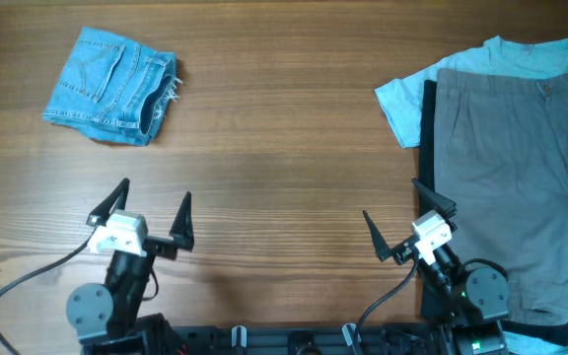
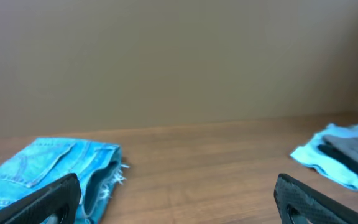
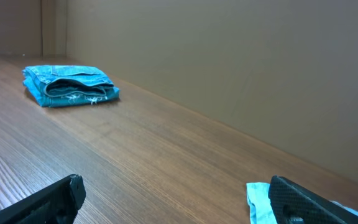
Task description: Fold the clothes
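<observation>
Lying folded: jeans (image 1: 111, 86) | frayed hems (image 1: 170, 92) facing right | long axis left-right

Blues, grey and brown wood

At 10 o'clock we see the jeans (image 1: 111, 86) in light, faded blue denim with paler stitching and whitish frayed threads; at 3 o'clock the trousers (image 1: 521, 187) are plain grey, beside a pale-blue T-shirt (image 1: 402, 99). The table (image 1: 284, 168) is warm brown with a streaked wood grain. The left gripper (image 1: 155, 194) and right gripper (image 1: 390, 202) are black with white housings.
</observation>
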You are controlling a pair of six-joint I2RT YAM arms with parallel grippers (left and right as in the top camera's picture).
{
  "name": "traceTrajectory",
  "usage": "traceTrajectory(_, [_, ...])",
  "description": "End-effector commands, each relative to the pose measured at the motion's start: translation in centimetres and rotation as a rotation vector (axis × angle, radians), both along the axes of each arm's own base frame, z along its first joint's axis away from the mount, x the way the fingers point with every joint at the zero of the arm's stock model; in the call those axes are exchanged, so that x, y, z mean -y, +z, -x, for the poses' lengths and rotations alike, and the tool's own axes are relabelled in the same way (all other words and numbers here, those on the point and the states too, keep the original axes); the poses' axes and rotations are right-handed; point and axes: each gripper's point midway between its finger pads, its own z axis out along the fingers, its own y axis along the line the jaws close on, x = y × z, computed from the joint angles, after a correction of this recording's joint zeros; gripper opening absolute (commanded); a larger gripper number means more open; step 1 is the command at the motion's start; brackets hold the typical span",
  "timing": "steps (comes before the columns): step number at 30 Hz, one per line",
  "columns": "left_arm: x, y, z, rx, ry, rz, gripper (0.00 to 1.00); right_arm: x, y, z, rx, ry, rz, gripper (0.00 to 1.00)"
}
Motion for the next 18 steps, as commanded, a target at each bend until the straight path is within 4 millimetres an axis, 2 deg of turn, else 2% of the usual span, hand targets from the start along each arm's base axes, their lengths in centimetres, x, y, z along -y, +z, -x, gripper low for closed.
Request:
traceTrajectory(1, [-1.4, -2.9, -1.2, 0.01, 0.075, 0.009, 1.0, 0.0, 0.2, 0.1, 0.004, 0.003, -0.011, 1.0])
traceTrajectory(3, [-2.1, -4.9, -1.5, -0.044, 0.113, 0.017, 1.0, 0.0, 0.2, 0.1, 0.004, 0.003, -0.011, 1.0])
traceTrajectory(6, [-2.2, -6.4, -1.5, -0.108, 0.123, 0.025, 1.0, 0.0, 0.2, 0.1, 0.004, 0.003, -0.011, 1.0])
traceTrajectory(18, [-2.2, -6.4, -1.5, -0.108, 0.123, 0.025, 1.0, 0.0, 0.2, 0.1, 0.004, 0.003, -0.011, 1.0])
